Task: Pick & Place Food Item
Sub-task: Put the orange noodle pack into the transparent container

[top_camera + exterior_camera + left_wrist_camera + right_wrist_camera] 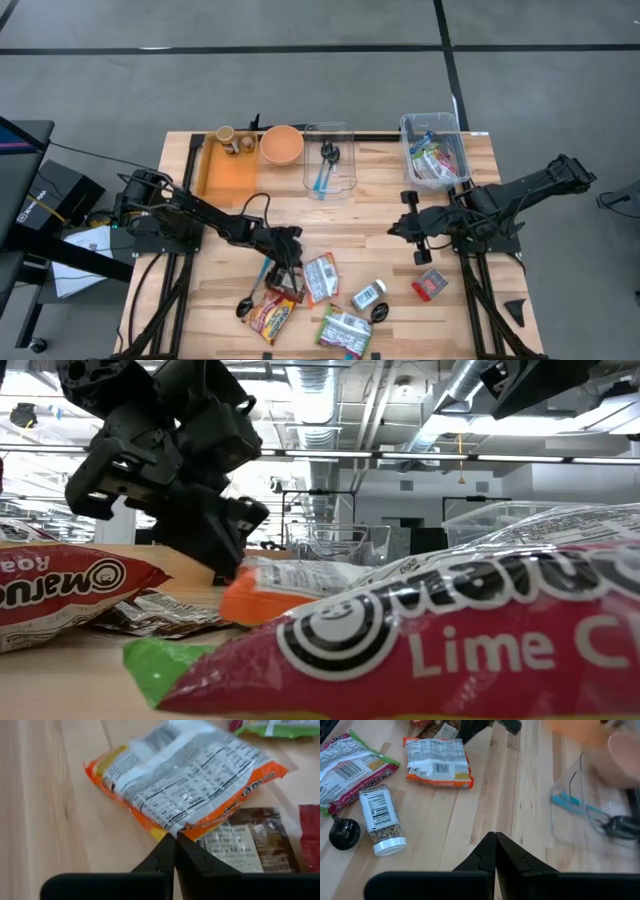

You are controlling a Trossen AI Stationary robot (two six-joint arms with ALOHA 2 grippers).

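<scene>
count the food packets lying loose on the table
4: orange packet by the left claw, brown one and red one beside it, green one at the near edge. The bin may hide more.

Ahead of the left gripper (175,840) we see an orange noodle packet (185,780) lying label-up on the wooden worktop (50,810). The gripper's dark fingers (162,857) meet at the packet's near edge; we cannot tell whether they pinch it. A brown packet (250,840) lies just beside the fingertips.
</scene>
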